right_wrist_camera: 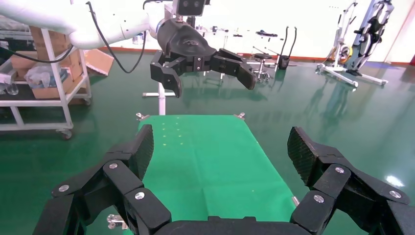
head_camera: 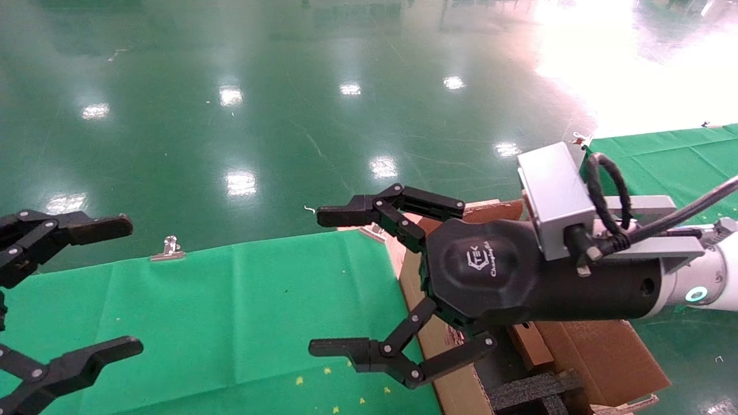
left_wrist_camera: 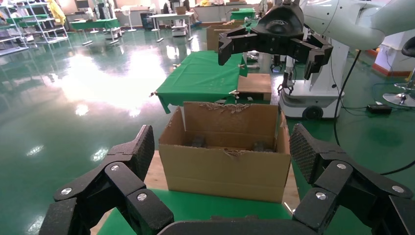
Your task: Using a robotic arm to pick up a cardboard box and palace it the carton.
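Observation:
The robotic arm [head_camera: 712, 276], white with a green-lit ring, reaches in from the right. Its right gripper [head_camera: 320, 281] is open and empty, above the near left edge of the carton [head_camera: 605, 351]. The carton is large, brown and open, with black foam inserts [head_camera: 530, 392] inside; it also shows in the left wrist view [left_wrist_camera: 225, 169]. My left gripper [head_camera: 124, 285] is open and empty over the left end of the green table. In the right wrist view the right gripper [right_wrist_camera: 220, 149] hovers open over bare green cloth. The small cardboard box is inside the carton.
A green-clothed table [head_camera: 230, 300] with metal clips [head_camera: 167, 249] on its edge lies below both grippers. A second green table [head_camera: 663, 155] stands at the far right. A shiny green floor [head_camera: 288, 115] surrounds them. A shelf cart [right_wrist_camera: 44, 88] stands far left in the right wrist view.

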{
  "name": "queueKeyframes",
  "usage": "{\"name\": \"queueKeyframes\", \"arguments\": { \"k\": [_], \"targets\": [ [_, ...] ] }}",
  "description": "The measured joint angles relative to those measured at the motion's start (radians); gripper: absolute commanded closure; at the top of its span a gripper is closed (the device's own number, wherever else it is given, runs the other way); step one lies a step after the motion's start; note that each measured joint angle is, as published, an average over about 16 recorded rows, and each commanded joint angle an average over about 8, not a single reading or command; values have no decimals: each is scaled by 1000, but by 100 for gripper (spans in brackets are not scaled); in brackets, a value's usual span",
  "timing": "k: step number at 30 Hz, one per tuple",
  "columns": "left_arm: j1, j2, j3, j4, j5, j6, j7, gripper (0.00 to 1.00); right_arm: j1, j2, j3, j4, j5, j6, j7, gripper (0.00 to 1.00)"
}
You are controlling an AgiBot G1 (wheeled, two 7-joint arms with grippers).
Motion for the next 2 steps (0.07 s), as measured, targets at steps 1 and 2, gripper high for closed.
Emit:
{"name": "queueKeyframes", "arguments": {
  "k": [1, 2],
  "targets": [
    [0, 0, 0, 0, 0, 0, 0, 0, -5, -1, 6, 0, 3, -3, -6, 0],
    [0, 0, 0, 0, 0, 0, 0, 0, -8, -1, 11, 0, 6, -6, -10, 0]
  ]
}}
